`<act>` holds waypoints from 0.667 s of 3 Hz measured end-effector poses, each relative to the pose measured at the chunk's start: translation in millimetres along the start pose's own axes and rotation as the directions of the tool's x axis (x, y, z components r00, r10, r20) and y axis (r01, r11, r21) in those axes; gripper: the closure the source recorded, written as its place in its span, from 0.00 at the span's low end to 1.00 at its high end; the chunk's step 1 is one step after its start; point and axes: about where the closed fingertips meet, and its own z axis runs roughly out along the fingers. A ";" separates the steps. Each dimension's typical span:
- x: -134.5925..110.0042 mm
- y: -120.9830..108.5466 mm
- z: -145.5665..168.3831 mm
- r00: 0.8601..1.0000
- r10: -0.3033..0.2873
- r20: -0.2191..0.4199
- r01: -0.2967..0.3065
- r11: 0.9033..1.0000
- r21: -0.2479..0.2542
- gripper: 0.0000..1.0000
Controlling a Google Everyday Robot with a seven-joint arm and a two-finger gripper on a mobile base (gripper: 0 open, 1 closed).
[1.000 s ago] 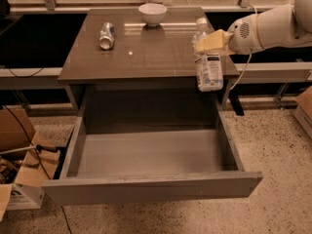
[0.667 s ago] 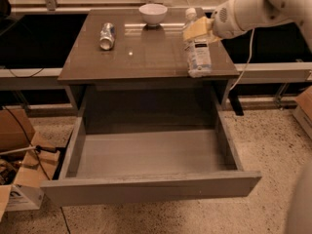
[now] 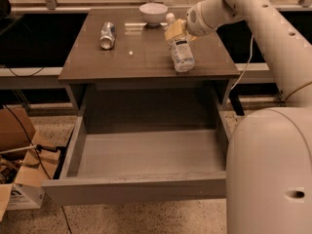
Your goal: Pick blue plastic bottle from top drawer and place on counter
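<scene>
Whereas a second ago the blue plastic bottle [image 3: 181,51] hung close to the right edge of the counter [image 3: 136,57], it now sits further in, over the right-hand half of the top and near its front edge. The arm [image 3: 253,18] that earlier reached in from the right side now comes down from the upper right, and the robot's pale rounded body [image 3: 270,174] has come into sight, filling the lower right corner and hiding the drawer's right end. The gripper [image 3: 175,31] is over the counter, its yellowish fingers [image 3: 174,28] opening around the bottle's upper part, just under the white cap [image 3: 169,17]. The bottle leans, cap toward the back of the counter and base toward the front; I cannot tell whether the base touches the surface. It is small and clear with a faint blue tint and a white-and-dark label round its middle. Well to its left lies a crushed silver can [image 3: 107,35], and a white bowl [image 3: 153,12] stands at the back edge, just behind and left of the gripper. Below the counter the top drawer [image 3: 136,189] stands pulled out as before, its grey floor in plain view. Cardboard boxes [image 3: 19,145] sit on the terrazzo floor [image 3: 146,218] at the left.
</scene>
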 end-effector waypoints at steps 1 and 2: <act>-3.2 -6.7 33.5 0.999 -0.010 -0.032 0.010 1.000 0.004 0.58; -4.5 -7.7 34.7 1.000 -0.009 -0.028 0.010 1.000 0.003 0.35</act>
